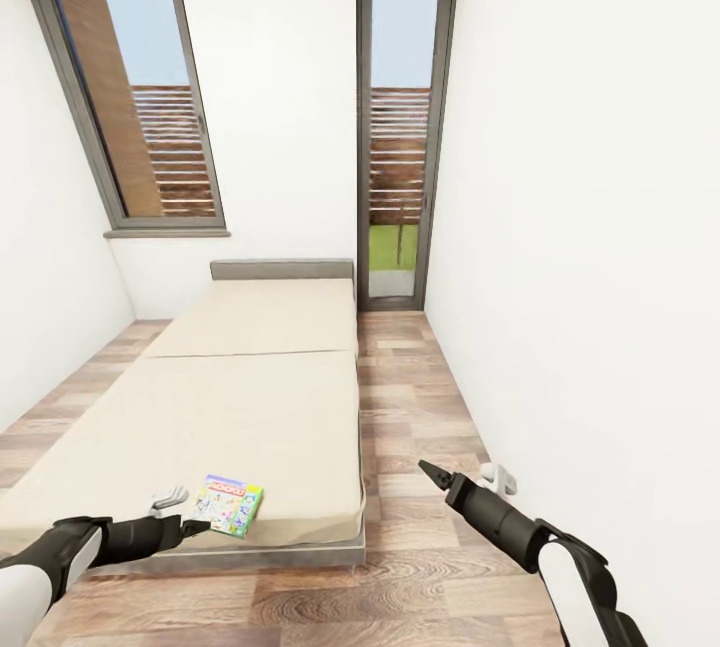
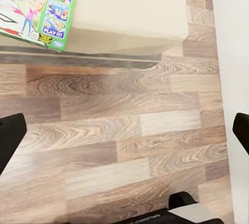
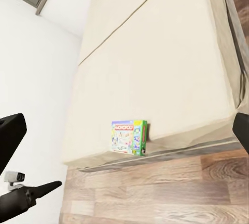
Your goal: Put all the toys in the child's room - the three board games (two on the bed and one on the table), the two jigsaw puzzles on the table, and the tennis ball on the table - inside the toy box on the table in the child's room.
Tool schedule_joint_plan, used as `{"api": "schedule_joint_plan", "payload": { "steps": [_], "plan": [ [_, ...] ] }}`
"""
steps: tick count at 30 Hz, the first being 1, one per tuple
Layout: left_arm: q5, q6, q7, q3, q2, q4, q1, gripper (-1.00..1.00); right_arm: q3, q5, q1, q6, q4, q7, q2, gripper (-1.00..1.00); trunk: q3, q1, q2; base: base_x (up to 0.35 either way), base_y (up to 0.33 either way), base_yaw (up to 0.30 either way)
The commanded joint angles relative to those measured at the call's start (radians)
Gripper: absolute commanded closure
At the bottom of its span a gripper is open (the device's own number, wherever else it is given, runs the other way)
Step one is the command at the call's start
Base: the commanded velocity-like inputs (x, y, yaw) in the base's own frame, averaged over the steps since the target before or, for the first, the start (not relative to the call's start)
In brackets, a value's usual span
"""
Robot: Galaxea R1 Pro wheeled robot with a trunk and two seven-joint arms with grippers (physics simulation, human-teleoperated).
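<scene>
A board game [image 1: 229, 505] with a green edge and cartoon cover lies flat on the bed [image 1: 250, 407], close to the mattress's near edge. It also appears in the left wrist view [image 2: 36, 8] and the right wrist view [image 3: 128, 136]. My left gripper [image 1: 195, 527] hovers just left of the game at the bed's near edge, over the floor. It is open, with its fingers [image 2: 10, 135] wide apart and nothing between them. My right gripper [image 1: 432, 473] hangs over the floor to the right of the bed, also open and empty, its fingers [image 3: 11, 133] spread wide.
The grey headboard [image 1: 282, 269] backs onto a white wall between a tall window [image 1: 130, 97] and a glass door [image 1: 398, 127]. A strip of wood-plank floor [image 1: 410, 397] runs between the bed and the white right wall [image 1: 600, 277].
</scene>
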Motion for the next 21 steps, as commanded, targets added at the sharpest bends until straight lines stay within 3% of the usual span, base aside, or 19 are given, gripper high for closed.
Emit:
{"api": "schedule_joint_plan", "payload": {
  "steps": [1, 4, 6, 10, 16, 21],
  "plan": [
    [-0.002, -0.001, 0.007, 0.009, -0.001, 0.005, 0.0, -1.0, -0.001, 0.002, -0.002, 0.007, -0.001, -0.007, 0.005, -1.0, -0.005, 0.004, -0.009, 0.0, 0.0, 0.0],
    [0.028, -0.044, 0.056, 0.009, -0.001, 0.048, 0.001, -1.0, 0.0, 0.0, -0.012, 0.01, -0.014, -0.075, 0.008, -1.0, -0.014, 0.016, -0.03, 0.0, 0.0, 0.0],
    [0.077, -0.085, 0.114, 0.01, -0.002, 0.076, 0.001, -1.0, 0.0, -0.009, -0.028, 0.011, -0.029, -0.129, 0.011, -1.0, -0.02, 0.023, -0.044, 0.0, 0.0, 0.0],
    [0.154, -0.114, 0.201, 0.009, -0.006, 0.092, 0.001, -1.0, 0.002, -0.011, -0.043, 0.01, -0.035, -0.167, 0.017, -1.0, -0.033, 0.039, -0.072, 0.0, 0.0, 0.0],
    [0.184, -0.12, 0.226, 0.009, -0.007, 0.096, 0.001, -1.0, 0.003, -0.006, -0.046, -0.002, -0.032, -0.168, 0.016, -1.0, -0.052, 0.062, -0.113, 0.0, 0.0, 0.0],
    [0.237, -0.119, 0.223, 0.01, -0.024, 0.097, 0.001, -1.0, 0.001, -0.012, -0.043, -0.005, -0.035, -0.167, 0.012, -1.0, -0.067, 0.081, -0.148, 0.0, 0.0, 0.0]
  ]
}}
